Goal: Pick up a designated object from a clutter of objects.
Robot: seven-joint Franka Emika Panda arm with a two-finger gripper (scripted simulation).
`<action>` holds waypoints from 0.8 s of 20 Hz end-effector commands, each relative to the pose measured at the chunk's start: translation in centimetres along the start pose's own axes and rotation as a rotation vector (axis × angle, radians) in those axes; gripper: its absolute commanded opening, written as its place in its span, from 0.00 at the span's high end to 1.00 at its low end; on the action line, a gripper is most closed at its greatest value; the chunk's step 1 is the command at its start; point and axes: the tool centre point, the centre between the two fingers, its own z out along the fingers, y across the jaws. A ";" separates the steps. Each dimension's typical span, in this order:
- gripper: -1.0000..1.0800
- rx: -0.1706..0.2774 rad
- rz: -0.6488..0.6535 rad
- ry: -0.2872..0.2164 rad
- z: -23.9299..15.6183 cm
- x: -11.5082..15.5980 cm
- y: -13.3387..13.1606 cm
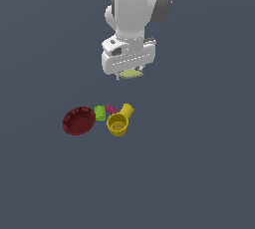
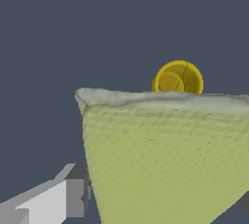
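My gripper [image 1: 130, 75] hangs well above the clutter and is shut on the pale yellow-green flat block [image 1: 130, 74], which shows just under the white hand. In the wrist view the block [image 2: 165, 164] fills the lower frame between one grey fingertip [image 2: 75, 196] and the other at the far corner. On the floor lie the dark red ribbed bowl [image 1: 78, 121], the bright green cylinder [image 1: 100, 112], the magenta piece [image 1: 111, 109] and the yellow cup with handle [image 1: 119, 122]. The cup [image 2: 177, 78] also shows beyond the block's edge in the wrist view.
The dark grey floor [image 1: 199, 173] stretches flat around the small group of objects. The white arm [image 1: 132, 9] rises out of the top of the exterior view.
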 end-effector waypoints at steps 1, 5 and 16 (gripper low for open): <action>1.00 0.001 0.000 0.001 -2.3 0.9 -1.2; 1.00 0.002 -0.001 0.001 -5.9 2.5 -2.9; 1.00 0.005 -0.001 0.003 -12.2 5.5 -5.8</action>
